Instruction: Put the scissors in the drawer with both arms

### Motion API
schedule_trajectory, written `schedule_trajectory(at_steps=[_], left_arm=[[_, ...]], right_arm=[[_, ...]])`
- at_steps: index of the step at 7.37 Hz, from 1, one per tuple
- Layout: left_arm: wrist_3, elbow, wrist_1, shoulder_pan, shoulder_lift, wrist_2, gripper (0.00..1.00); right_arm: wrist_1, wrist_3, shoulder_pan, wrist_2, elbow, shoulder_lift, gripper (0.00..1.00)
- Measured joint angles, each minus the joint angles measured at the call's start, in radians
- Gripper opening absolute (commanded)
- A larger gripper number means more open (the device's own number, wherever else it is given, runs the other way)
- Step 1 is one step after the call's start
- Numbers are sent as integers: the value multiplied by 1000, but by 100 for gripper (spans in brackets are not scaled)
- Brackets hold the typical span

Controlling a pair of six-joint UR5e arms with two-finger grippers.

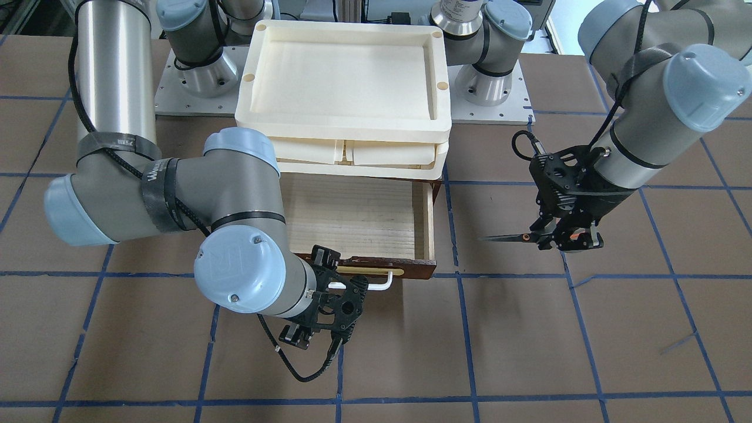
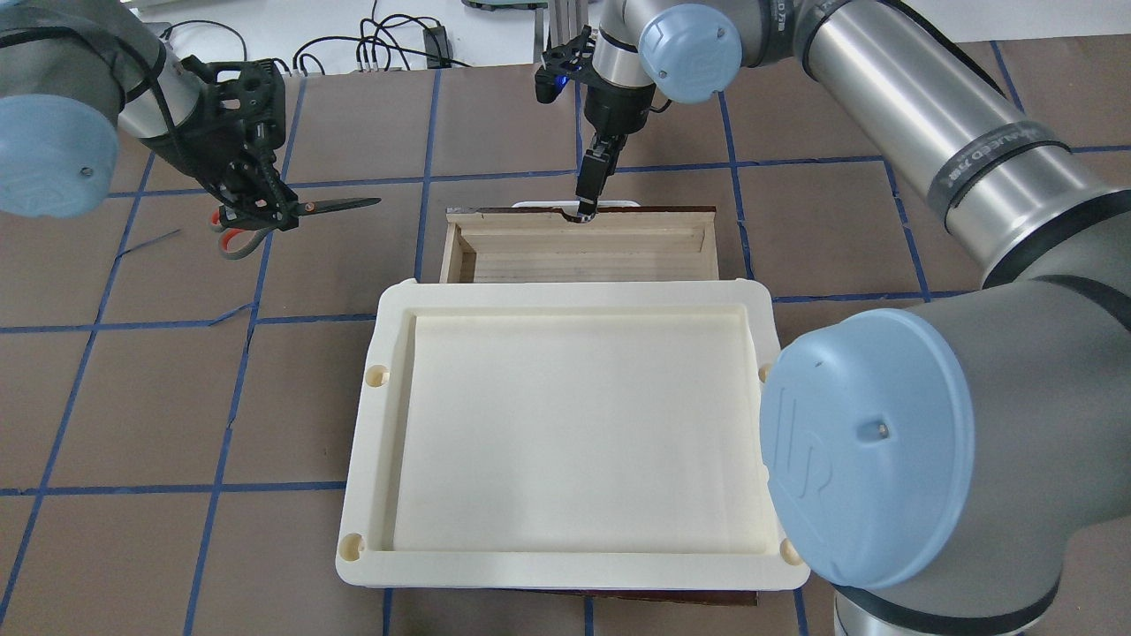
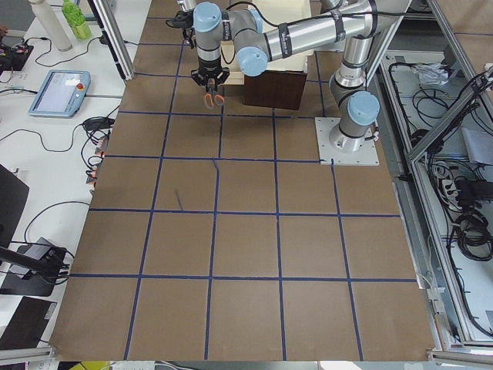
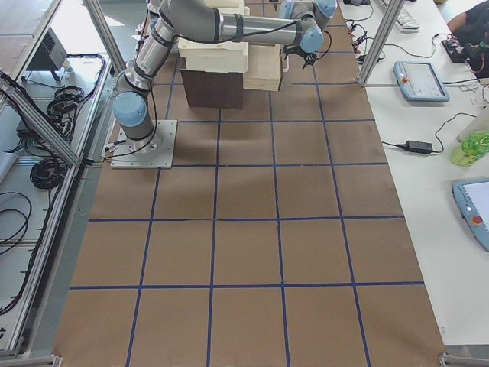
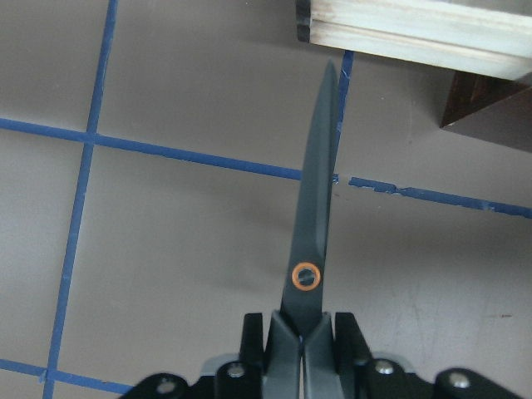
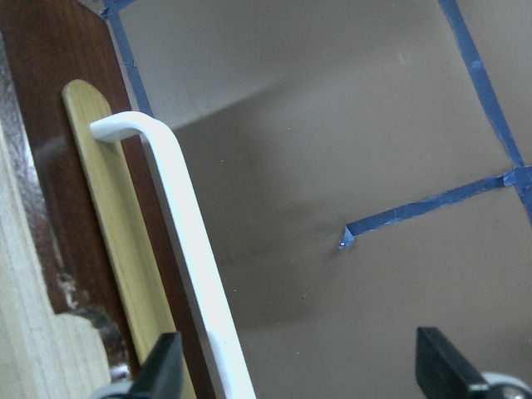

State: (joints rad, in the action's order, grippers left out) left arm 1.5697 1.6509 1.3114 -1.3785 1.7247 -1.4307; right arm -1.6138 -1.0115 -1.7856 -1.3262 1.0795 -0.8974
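- Your left pincer (image 5: 301, 332) is clamped on the scissors (image 5: 316, 208) just behind the pivot. The blades are shut and lie roughly level.
- The scissors hang over the brown tabletop (image 1: 529, 341), to the left of the drawer (image 2: 583, 256) and apart from it. They are not over its opening.
- The blade tip points right, toward the drawer's left wall. In the overhead view, the grey loops lined in orange-red stick out behind the pincer.
- The drawer stands open on the far side of the stacked cream trays (image 2: 389, 442), with its pale wood floor showing.
- Your right pincer (image 6: 299, 374) sits at the dark drawer front with its 2 fingers (image 6: 162, 370) wide apart.
- The white handle (image 6: 195, 274) runs between those fingers, close beside 1 of them and well away from the other. You cannot tell from these views whether that finger touches it.
- The handle sits on a pale wooden strip fixed to the reddish-brown front.
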Motion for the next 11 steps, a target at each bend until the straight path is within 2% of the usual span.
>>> schedule_trajectory(at_steps=[3,6,9,11], left_arm=[[-54,-2,0,-36,-8,1,9],[-141,-4,0,-86,-12,4,10],[-292,-10,-5,-191,-10,7,11],[-415,-23,-21,-280,7,7,11]], right_arm=[[4,6,3,-1,3,-36,100],[16,87,57,-2,45,-176,100],[24,126,212,-5,210,-397,100],[76,128,326,-7,245,-484,100]])
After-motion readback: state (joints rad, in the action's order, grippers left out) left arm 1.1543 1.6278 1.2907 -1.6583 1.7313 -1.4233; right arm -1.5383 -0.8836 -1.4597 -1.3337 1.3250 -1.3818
